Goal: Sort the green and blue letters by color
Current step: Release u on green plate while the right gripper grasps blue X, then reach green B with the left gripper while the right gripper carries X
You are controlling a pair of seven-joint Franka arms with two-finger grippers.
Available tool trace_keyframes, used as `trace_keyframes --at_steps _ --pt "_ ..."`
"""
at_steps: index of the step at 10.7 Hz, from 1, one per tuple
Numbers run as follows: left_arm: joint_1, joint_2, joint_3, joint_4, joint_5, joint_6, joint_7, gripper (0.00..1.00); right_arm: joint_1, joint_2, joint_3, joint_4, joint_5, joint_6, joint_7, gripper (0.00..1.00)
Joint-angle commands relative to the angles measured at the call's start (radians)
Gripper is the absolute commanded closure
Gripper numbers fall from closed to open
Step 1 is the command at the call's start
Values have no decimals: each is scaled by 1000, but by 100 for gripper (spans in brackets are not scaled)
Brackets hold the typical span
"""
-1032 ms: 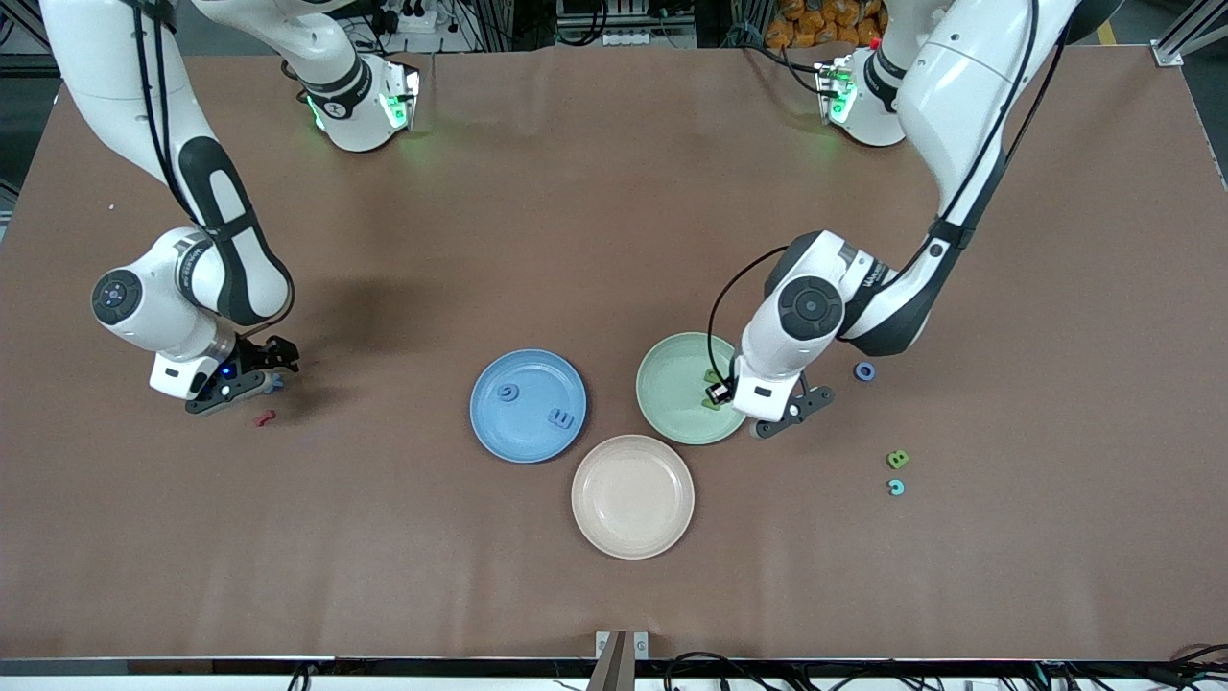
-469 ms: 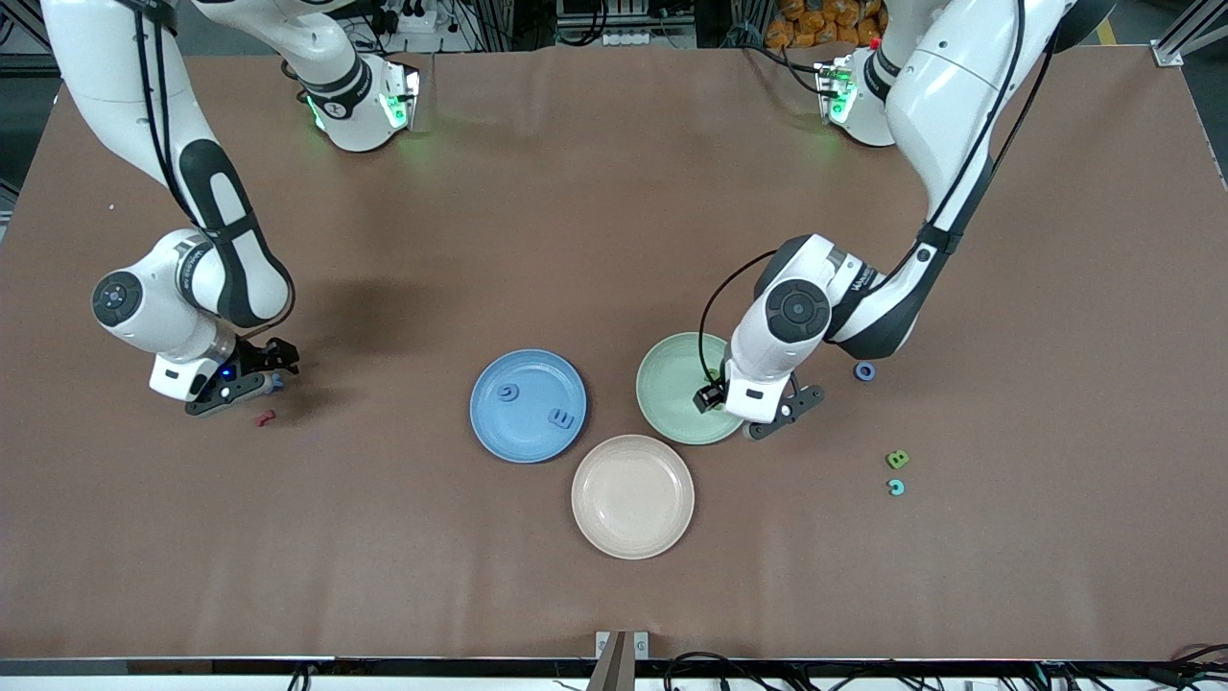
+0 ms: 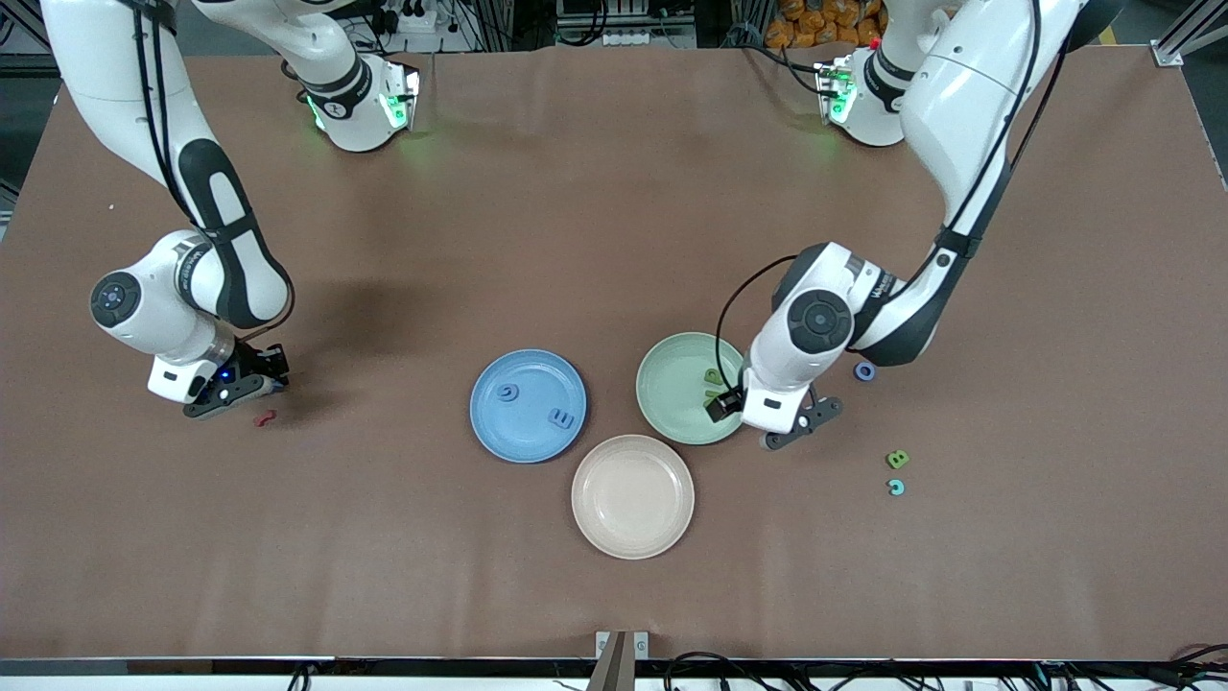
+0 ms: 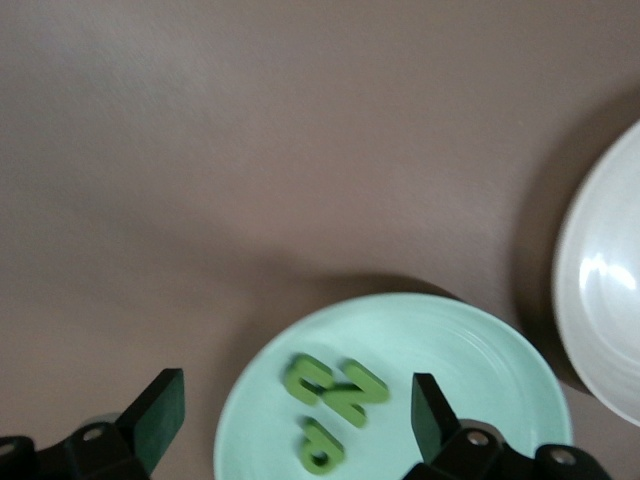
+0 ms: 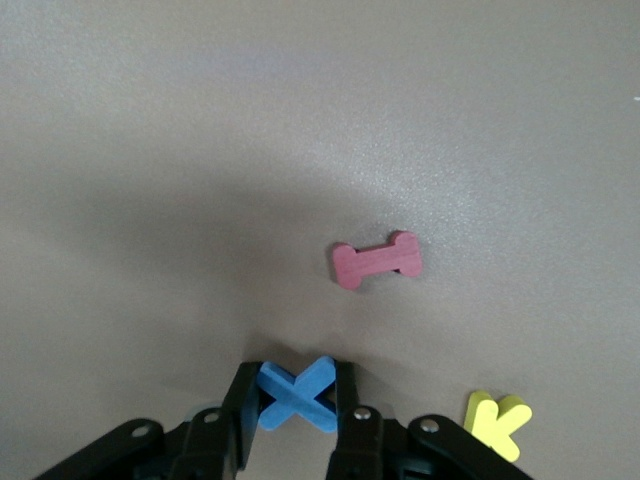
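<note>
My right gripper (image 3: 261,382) is low at the table toward the right arm's end, shut on a blue X-shaped letter (image 5: 297,395); in the right wrist view the gripper (image 5: 292,400) has a finger pressed to each side of it. My left gripper (image 3: 758,415) hangs open over the green plate (image 3: 667,398), at its edge. In the left wrist view the gripper (image 4: 292,420) stands wide above three green letters (image 4: 335,390) lying in the plate (image 4: 470,350). The blue plate (image 3: 489,437) holds two blue letters (image 3: 508,392) (image 3: 561,417).
A red piece (image 3: 263,417) and a yellow K (image 5: 497,422) lie beside the right gripper. A beige plate (image 3: 614,537) sits nearer the front camera than the other two plates. Toward the left arm's end lie a blue ring (image 3: 864,370), a green B (image 3: 897,459) and a teal C (image 3: 896,488).
The left gripper opened, left a green letter in the green plate and shifted slightly toward the left arm's end. The right gripper closed on the blue X.
</note>
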Motion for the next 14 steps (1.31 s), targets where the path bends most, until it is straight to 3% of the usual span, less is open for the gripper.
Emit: trace_keyframes --at_steps 1,5,8,11,14 --pt "73 -27 -6 2 19 -64 156 0 -2 11 8 18 19 -8 3 100" --pt "186 -27 -17 1 46 -78 392 0 41 -6 43 65 116 -130 101 100" --pt "258 -8 -17 1 84 -78 547 0 122 -26 43 124 119 -233 300 100" --pt "318 11 -18 1 140 -66 634 0 285 -33 43 167 119 -244 624 100" --pt "363 37 -17 -16 140 12 745 0 458 -12 43 280 119 -250 1013 100"
